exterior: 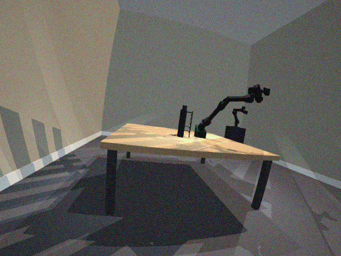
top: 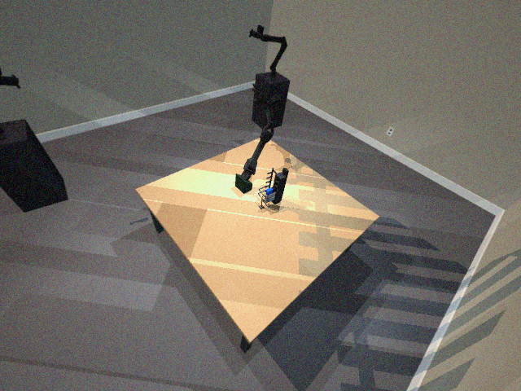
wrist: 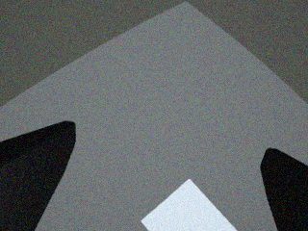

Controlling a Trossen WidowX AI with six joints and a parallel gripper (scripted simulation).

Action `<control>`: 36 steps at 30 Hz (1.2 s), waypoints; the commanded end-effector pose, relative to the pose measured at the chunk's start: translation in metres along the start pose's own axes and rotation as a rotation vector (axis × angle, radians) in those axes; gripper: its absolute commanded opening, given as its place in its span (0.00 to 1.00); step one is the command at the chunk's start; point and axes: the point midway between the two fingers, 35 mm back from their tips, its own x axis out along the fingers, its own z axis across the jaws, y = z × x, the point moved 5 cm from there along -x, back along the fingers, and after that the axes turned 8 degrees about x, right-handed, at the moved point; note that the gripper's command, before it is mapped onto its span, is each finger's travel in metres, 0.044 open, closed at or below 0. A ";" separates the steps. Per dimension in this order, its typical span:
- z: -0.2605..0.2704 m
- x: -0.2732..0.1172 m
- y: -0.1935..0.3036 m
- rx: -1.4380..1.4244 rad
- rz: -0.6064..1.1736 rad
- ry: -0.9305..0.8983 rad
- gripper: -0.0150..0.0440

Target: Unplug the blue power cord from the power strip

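Task not started as far as the views show: the blue plug (top: 269, 191) sits against the lower part of the power strip (top: 279, 184), apparently seated in a socket, though it is too small in the top view to confirm how deep. The strip stands upright on the table (top: 252, 273), with a row of other dark plugs or cords (exterior: 189, 124) sticking out of the same face, above the blue one. In the exterior view the blue plug is not visible, hidden or too small. The gripper (exterior: 265, 91) is raised high, well apart from the strip and out past the arm base (exterior: 200, 131), which is just beside the strip. The wrist view shows only wall and ceiling surfaces beyond the fingers, which stand close to fully spread with nothing between them, so the gripper (wrist: 168, 139) is wide open and empty. Left to do, by my judgement, is everything: bring the arm down to the strip, line up on the blue plug without catching the neighbouring plugs, close on it, pull it straight out of the socket, then open up and back away from plug, cord and strip
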 end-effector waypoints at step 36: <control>0.018 -0.391 -0.060 1.178 0.556 -1.319 0.53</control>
